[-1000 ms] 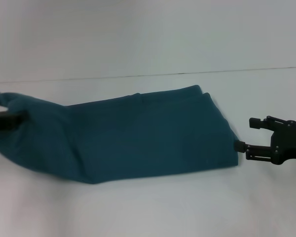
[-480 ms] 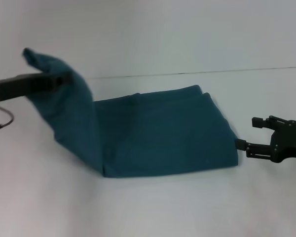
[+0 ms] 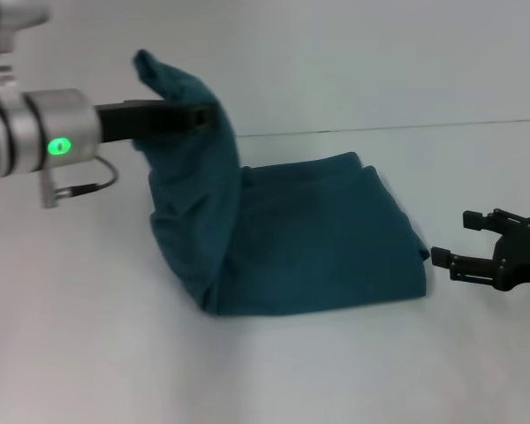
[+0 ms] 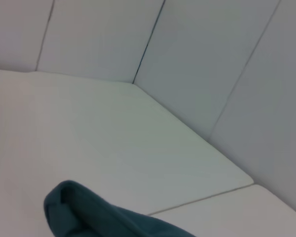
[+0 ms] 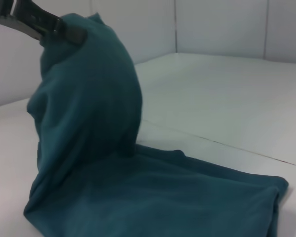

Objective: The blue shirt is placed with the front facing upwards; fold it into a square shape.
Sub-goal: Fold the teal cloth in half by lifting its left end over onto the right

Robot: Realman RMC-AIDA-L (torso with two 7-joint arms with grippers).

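Blue shirt (image 3: 318,238) lies mid-counter (image 3: 265,371), its 9 o'clock end gripped aloft by left gripper (image 3: 199,117); that end is best carried toward 3 o'clock, edges aligned, while right gripper (image 3: 468,243) waits there, fingers spread.

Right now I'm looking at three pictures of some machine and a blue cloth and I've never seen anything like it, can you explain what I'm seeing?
This is a two-armed robot folding a shirt. One picture looks down from its head; the other two come from cameras on its wrists. On the white table lies the blue shirt, partly folded. The left gripper is shut on the shirt's left end and holds it up in the air above the rest. The right wrist picture shows that raised cloth from the other side. The right gripper is open beside the shirt's right edge, holding nothing.
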